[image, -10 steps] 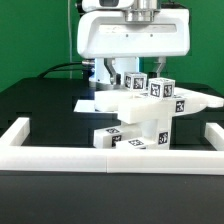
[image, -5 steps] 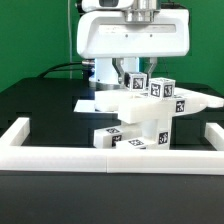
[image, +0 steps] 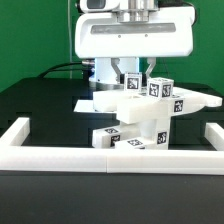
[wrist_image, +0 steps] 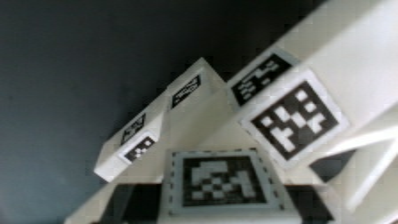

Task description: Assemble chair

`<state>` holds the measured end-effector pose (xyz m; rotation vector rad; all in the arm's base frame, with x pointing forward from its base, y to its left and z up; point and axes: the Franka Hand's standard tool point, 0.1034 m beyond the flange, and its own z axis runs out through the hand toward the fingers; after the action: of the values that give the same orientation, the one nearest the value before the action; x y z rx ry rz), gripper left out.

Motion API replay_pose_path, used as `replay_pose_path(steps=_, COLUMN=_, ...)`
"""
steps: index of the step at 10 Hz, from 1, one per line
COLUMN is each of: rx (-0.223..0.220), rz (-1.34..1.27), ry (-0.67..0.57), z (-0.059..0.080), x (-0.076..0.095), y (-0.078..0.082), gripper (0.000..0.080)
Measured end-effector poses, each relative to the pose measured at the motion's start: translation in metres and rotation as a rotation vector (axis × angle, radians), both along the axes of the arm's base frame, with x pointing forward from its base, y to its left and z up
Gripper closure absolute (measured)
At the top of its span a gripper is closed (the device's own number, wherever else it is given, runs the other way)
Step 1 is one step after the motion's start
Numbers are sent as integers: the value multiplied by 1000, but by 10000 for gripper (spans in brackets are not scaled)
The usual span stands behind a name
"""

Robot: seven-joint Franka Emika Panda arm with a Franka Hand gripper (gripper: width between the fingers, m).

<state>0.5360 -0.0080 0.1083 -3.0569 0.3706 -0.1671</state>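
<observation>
The partly built white chair (image: 150,112) stands mid-table, a slab with tagged blocks on top and a notched tagged base (image: 128,138) below. My gripper (image: 135,74) hangs straight down over its top and is shut on a small upright tagged white chair piece (image: 135,84) that stands on or just over the slab. In the wrist view that piece's tag (wrist_image: 217,180) fills the gap between my dark fingers (wrist_image: 139,206), the gripper (wrist_image: 217,204) closed around it. Tagged slanted chair faces (wrist_image: 294,110) lie beyond it.
A long low white barrier wall (image: 110,158) runs along the front, with side walls at the exterior view's left (image: 18,133) and right (image: 212,133). A flat white board (image: 90,102) lies on the black table behind the chair. Cables trail at the back left.
The hand has shifted only slightly above the chair. The tagged piece stays between the fingers and the chair has shifted slightly to the left.
</observation>
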Motion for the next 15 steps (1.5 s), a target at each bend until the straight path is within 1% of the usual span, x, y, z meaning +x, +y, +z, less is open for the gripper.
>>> replay_pose_path(steps=4, rx=73, rz=-415, ry=12, z=0, x=0, y=1, gripper=515)
replay_pose_path(steps=7, rx=101, rz=-637, ry=26, z=0, x=1, y=5, gripper=515)
replay_pose_path(steps=10, rx=125, rz=-780, ry=36, z=0, x=1, y=5, gripper=515)
replay_pose_path(steps=11, rx=125, rz=-776, ry=36, z=0, x=1, y=5, gripper=438)
replay_pose_path(steps=12, rx=121, rz=-748, ry=35, z=-1, x=0, y=5, gripper=438)
replay_pose_path(steps=13, rx=114, rz=-697, ry=37, z=-1, x=0, y=4, gripper=303)
replay_pose_path(steps=14, rx=111, rz=-668, ry=37, z=-1, x=0, y=4, gripper=183)
replay_pose_path(steps=15, rx=91, rz=-552, ry=29, z=0, x=1, y=5, gripper=160)
